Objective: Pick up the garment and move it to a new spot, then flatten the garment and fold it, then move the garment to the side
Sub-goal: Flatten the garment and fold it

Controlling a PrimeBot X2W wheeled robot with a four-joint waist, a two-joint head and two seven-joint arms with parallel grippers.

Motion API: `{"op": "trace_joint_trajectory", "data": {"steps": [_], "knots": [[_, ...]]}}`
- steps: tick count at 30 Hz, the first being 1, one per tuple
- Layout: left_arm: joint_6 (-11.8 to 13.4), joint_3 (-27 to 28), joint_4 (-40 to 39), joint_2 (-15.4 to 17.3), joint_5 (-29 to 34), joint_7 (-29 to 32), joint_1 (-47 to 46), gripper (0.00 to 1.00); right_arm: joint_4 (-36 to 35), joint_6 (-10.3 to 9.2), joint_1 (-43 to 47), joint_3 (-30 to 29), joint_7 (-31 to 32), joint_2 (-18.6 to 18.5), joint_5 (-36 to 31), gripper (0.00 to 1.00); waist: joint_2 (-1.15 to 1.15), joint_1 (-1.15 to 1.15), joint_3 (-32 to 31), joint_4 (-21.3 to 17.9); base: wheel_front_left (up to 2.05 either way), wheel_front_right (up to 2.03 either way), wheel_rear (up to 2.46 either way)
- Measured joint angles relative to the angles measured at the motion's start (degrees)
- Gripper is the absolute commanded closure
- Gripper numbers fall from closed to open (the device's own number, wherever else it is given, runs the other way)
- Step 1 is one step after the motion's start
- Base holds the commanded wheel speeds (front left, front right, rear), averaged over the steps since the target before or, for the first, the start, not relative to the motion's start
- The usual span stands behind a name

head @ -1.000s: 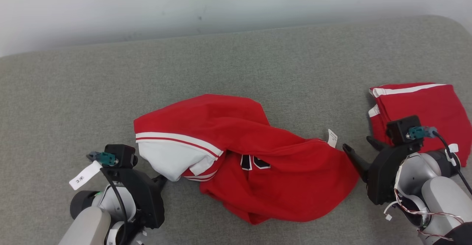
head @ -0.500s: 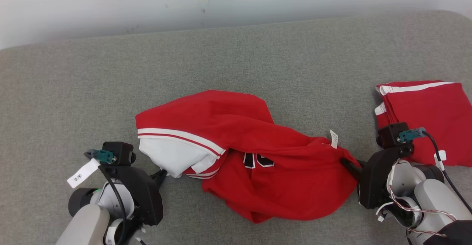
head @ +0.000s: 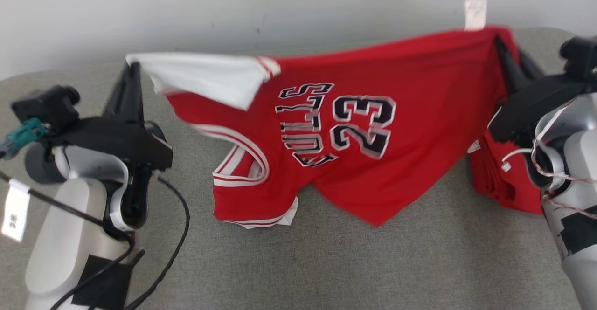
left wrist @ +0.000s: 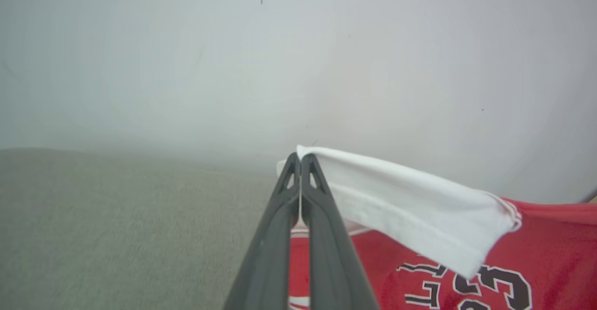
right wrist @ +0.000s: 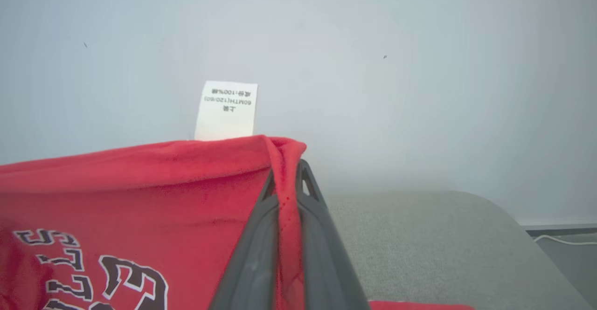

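Left gripper (head: 133,70) (left wrist: 300,160): fingers pressed together, clamped on the white corner (head: 205,79) (left wrist: 410,207) of the garment. In the left wrist view a thin white edge of cloth runs down between the two dark fingers.

Right gripper (head: 500,42) (right wrist: 287,166): fingers drawn together, clamped on a red edge of the same garment. In the right wrist view a red fold passes between the fingers and over their tips.

Garment (head: 419,91) (left wrist: 550,235) (right wrist: 140,193): a red jersey, held up between the two grippers and stretched across the middle of the head view. Its top edge runs nearly straight from one gripper to the other. The rest hangs down in front of the bench (head: 326,263) (left wrist: 93,230) (right wrist: 419,244). Whether the lower hem touches the bench cannot be told. The number 23 (head: 361,126) and black-and-white lettering read sideways on the cloth. An armhole with white and red trim (head: 242,161) hangs toward the left gripper's side. A white care label (head: 475,14) (right wrist: 226,110) stands up from the top edge just beside the right gripper.

Surroundings: the bench is covered in grey fabric. A second red garment (head: 494,184) lies on it under the right arm, partly hidden. A pale wall (head: 233,7) stands behind. A black cable (head: 179,235) loops off the left arm, and a paper tag (head: 14,210) hangs from it. The head view is slightly blurred.
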Motion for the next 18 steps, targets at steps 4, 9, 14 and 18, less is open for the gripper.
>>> {"op": "trace_joint_trajectory", "data": {"steps": [4,9,14,18], "knots": [[0.1,0.3,-2.1,-0.6,1.7,-5.3,-1.0,1.00,-1.0,-0.66,-0.5,0.1,-5.0,0.0,-1.5,1.00,0.00,0.00,-0.8,0.1,0.00,0.00,0.00],[-0.4,-3.2,-1.8,-0.7,2.4,-6.9,6.2,1.00,-0.8,1.55,7.6,5.4,-6.6,-0.1,-3.9,1.00,0.00,0.00,-1.2,0.2,0.00,0.00,0.00],[-0.7,-5.5,-1.9,-0.4,2.5,-7.1,16.9,1.00,-0.5,3.86,22.5,10.2,-4.4,-0.8,-4.9,1.00,0.00,-0.01,-1.3,0.7,0.00,0.00,0.00],[-0.7,-5.8,-2.7,1.5,2.5,-7.2,20.2,1.00,-1.4,3.66,27.5,9.2,-3.2,-2.2,-4.4,0.00,0.00,-0.01,-0.9,1.3,0.00,0.00,0.00]]}}
